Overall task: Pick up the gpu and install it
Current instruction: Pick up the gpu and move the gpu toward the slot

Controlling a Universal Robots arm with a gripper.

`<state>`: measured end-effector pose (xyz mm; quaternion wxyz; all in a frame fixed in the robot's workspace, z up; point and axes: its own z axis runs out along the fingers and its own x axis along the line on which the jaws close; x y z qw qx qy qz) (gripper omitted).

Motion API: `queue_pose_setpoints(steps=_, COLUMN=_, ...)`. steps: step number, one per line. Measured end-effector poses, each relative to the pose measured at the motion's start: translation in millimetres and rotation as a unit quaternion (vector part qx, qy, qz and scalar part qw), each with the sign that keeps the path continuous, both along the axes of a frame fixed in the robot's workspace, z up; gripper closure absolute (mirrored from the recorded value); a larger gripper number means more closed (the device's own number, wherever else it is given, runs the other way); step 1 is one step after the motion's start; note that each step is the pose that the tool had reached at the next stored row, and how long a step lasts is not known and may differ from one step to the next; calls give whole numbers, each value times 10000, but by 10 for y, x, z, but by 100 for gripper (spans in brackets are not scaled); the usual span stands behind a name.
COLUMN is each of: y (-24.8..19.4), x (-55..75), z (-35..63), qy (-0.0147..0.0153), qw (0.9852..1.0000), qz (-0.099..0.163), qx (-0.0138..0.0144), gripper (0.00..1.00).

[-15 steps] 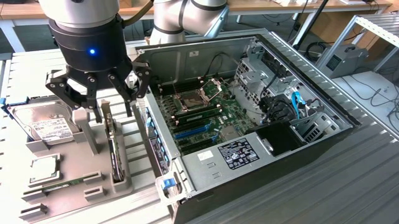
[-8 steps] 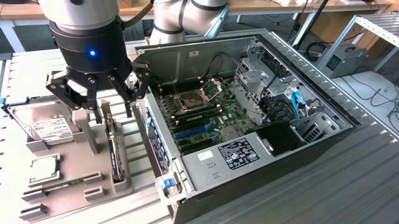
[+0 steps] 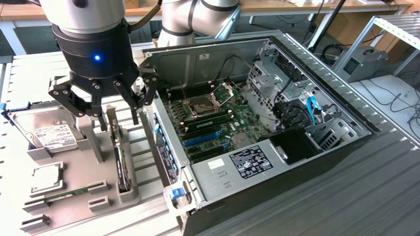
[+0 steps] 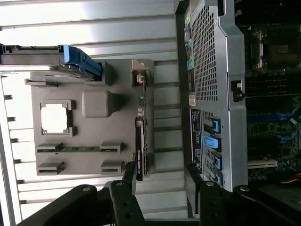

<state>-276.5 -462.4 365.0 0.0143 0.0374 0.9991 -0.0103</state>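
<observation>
Gripper (image 3: 119,117): jaws spread wide; holding nothing
Gpu (image 3: 120,158): just below the fingertips; on edge in the grey holder (image 3: 92,147); untouched
Progress: nothing picked up; lifting and seating in the open case (image 3: 196,59) beside the gripper remain

The exterior camera sat high and off the arm, looking obliquely down into the open computer case (image 3: 196,59). It stood far enough back to take in the grey parts holder (image 3: 92,142) at the exterior view's left. The wrist camera looked straight down from nearer in, past the spread fingers of the gripper (image 4: 160,172). Both views shared the holder, the gpu (image 4: 140,150) standing on edge in it, the hard drive (image 3: 46,130), the case's rear wall and part of the motherboard (image 4: 273,94).
</observation>
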Motion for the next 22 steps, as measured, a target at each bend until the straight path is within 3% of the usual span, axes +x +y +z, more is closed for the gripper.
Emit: queue_pose_setpoints(steps=22, y=0, x=0, z=-64, qy=0, qw=10000, qz=0, qx=0, gripper=46)
